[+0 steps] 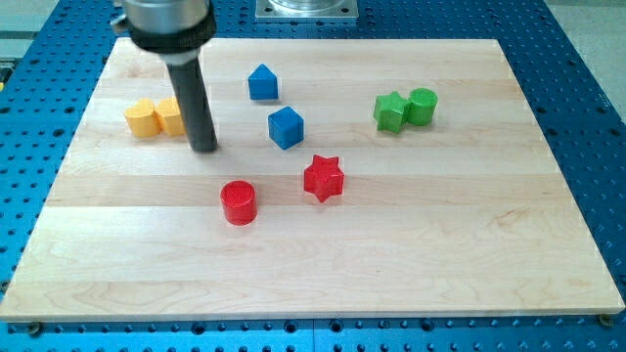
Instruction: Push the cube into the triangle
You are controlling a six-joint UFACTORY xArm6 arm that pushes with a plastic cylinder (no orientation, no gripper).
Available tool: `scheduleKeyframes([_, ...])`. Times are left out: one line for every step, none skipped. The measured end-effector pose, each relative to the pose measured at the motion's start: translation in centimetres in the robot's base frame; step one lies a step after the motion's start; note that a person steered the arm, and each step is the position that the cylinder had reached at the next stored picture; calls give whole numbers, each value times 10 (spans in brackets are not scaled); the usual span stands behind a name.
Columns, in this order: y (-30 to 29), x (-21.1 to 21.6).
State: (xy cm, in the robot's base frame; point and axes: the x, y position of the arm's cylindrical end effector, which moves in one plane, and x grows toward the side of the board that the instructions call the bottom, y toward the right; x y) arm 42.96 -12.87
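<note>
Camera view: two blue blocks (263,83) (286,127).

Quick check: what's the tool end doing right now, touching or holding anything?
My tip: no gripper, holds nothing; rests on the board just right of the yellow blocks, left of the blue cube, apart from it.

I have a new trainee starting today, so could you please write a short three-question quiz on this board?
1. True or false: my tip touches the blue cube.
2. Which block lies nearest the view's bottom? A) red cylinder B) red star C) green pair
3. Fill in: the blue triangle-topped block sits toward the view's ____ from the cube.

Key: 1 false, a gap of bare board separates them, with the tip at the cube's left beside the yellow blocks; 2 A; 3 top.
</note>
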Motion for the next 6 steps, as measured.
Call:
scheduleKeyframes([40,15])
scheduleKeyframes([90,17])
scheduleKeyframes([119,0])
scheduleKeyframes([113,-48])
scheduleKeyframes([91,-52])
scheduleKeyframes([79,-42])
